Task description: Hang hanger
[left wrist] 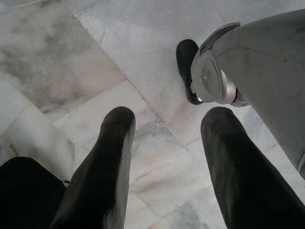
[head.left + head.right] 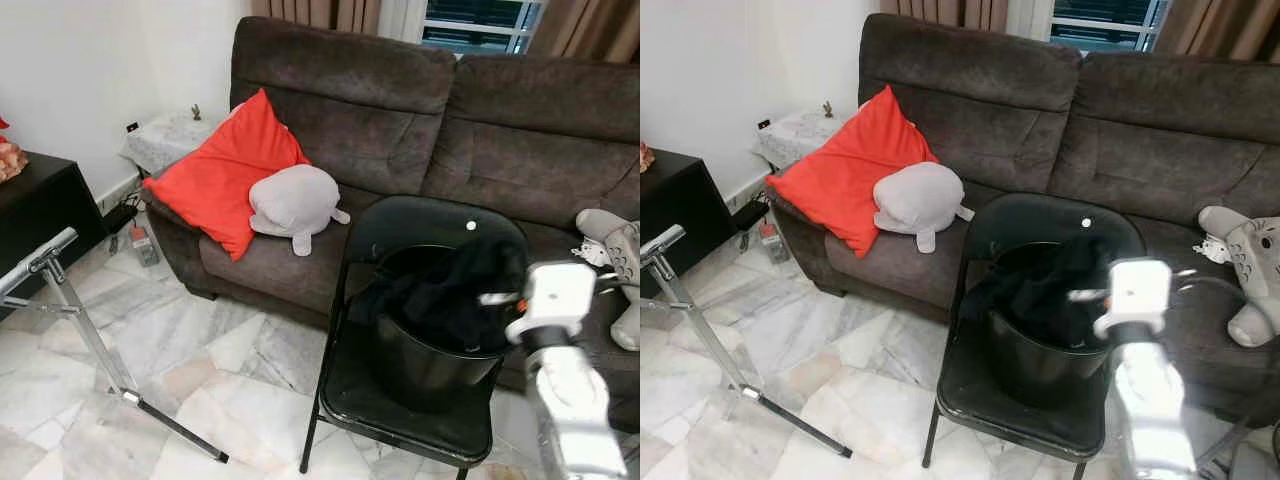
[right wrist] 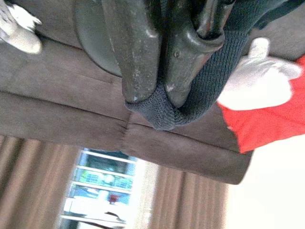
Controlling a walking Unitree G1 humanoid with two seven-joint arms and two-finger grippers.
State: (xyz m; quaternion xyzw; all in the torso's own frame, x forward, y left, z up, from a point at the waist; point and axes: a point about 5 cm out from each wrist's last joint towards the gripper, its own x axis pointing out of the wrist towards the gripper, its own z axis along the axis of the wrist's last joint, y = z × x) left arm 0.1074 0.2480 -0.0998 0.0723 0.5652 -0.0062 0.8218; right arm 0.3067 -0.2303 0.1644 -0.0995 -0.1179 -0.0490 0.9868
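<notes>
Right gripper (image 3: 159, 98) is up over the black bucket (image 2: 425, 365) on the folding chair (image 2: 400, 400), jaws pressed together on a fold of dark knit garment (image 3: 200, 95), pinching it between the fingers (image 3: 138, 57). Can't make out an actual hanger in that bundle, just the black fabric spilling out of the bucket right below the jaws. Beyond the jaws is the brown sofa (image 2: 400, 120), with a grey plush (image 2: 295, 205) and red cushion (image 2: 225, 170) off to the left, another plush toy (image 2: 1250, 275) to the right. A metal rack leg (image 2: 95, 345) stands well left. Left gripper (image 1: 164, 162) hangs over the marble floor (image 1: 57, 71), jaws spread, holding nothing. No readable writing anywhere.
</notes>
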